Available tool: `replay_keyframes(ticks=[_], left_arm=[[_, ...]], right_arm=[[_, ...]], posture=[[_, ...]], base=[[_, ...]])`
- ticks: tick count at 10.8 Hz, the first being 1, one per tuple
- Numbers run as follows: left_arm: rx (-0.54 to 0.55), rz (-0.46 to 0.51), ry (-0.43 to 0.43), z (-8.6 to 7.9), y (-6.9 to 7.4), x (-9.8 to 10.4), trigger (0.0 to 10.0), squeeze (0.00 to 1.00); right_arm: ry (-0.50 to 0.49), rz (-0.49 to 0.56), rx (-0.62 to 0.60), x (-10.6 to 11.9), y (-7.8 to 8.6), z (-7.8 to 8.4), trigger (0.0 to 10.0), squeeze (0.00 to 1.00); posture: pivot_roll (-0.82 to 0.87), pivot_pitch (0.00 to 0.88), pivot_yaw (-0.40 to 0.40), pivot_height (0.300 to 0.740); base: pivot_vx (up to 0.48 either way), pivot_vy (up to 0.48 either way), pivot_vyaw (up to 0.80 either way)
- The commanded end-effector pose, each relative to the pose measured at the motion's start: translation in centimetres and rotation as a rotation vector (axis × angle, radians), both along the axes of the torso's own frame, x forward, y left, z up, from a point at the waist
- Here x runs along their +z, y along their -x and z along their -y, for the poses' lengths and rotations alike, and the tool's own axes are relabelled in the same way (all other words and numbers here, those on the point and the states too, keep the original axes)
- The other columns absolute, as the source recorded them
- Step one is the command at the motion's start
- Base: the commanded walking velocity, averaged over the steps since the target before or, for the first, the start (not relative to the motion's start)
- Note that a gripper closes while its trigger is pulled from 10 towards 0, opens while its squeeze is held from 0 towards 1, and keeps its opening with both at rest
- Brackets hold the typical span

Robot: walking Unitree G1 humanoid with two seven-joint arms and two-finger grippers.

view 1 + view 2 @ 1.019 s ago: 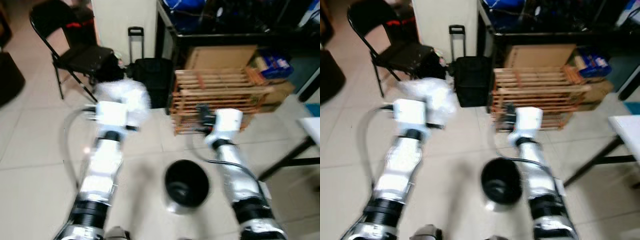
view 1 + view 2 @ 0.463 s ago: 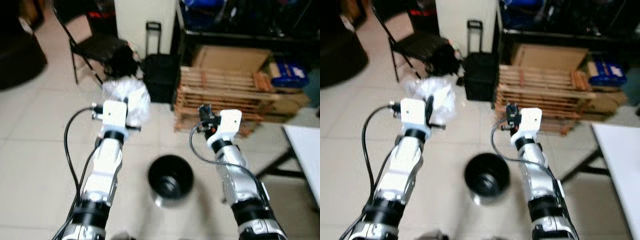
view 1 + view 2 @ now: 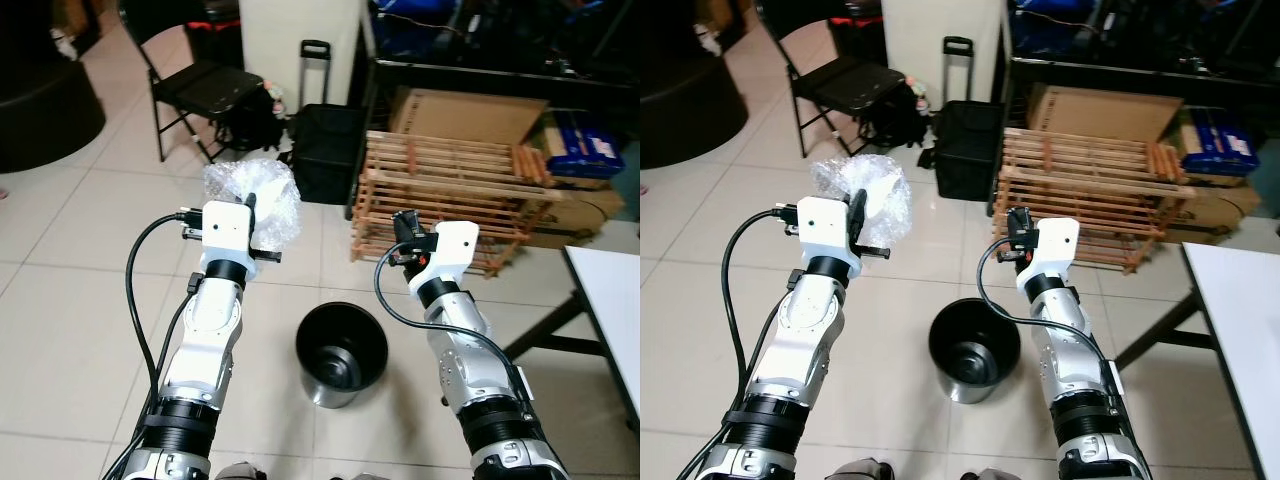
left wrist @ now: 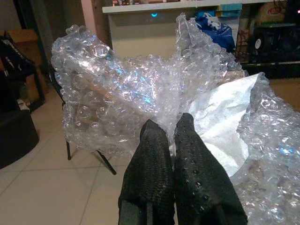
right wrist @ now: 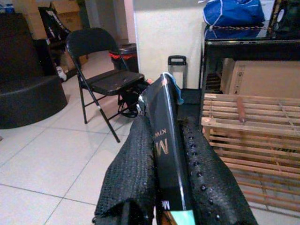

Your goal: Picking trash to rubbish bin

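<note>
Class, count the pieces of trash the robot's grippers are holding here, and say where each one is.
2: bubble wrap in the left gripper, and a flat dark packet in the right gripper, both above the floor beside the black bin.

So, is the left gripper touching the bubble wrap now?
Touching. In the left wrist view the left gripper has both black fingers closed on a fold of the bubble wrap, with no gap.

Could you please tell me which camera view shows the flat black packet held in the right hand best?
The right wrist view: the flat black packet with gold lettering stands edge-on, pinched in the right hand, lettering partly readable. In both eye views the packet shows only as a thin dark edge.
</note>
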State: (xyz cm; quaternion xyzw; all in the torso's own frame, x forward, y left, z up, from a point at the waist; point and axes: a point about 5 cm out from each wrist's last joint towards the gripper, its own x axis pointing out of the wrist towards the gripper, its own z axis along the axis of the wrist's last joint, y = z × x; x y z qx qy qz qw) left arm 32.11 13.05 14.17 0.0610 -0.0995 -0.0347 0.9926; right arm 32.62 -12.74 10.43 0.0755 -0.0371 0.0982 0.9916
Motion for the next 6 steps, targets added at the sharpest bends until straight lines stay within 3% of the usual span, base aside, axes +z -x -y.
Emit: replay_keyframes(ticks=[1,3,6], left_arm=[[-0.026,0.022,0.013,0.35,0.07,0.43,10.0,0.00],[-0.026,0.011,0.014,0.30,0.03,0.28,10.0,0.00],[-0.027,0.001,0.007,0.19,0.02,0.11,10.0,0.00]], right_arm=[[-0.005,0.013,-0.008,0.28,-0.15,0.26,10.0,0.00],[-0.005,0.013,-0.009,0.27,-0.15,0.26,10.0,0.00],[-0.004,0.013,-0.008,0.26,-0.14,0.28,10.0,0.00]], posture=[[0.04,0.074,-0.063,0.740],[0.03,0.068,-0.060,0.740],[0.04,0.066,-0.061,0.740]], base=[[0.000,0.000,0.00],[0.000,0.000,0.00],[0.331,0.000,0.00]])
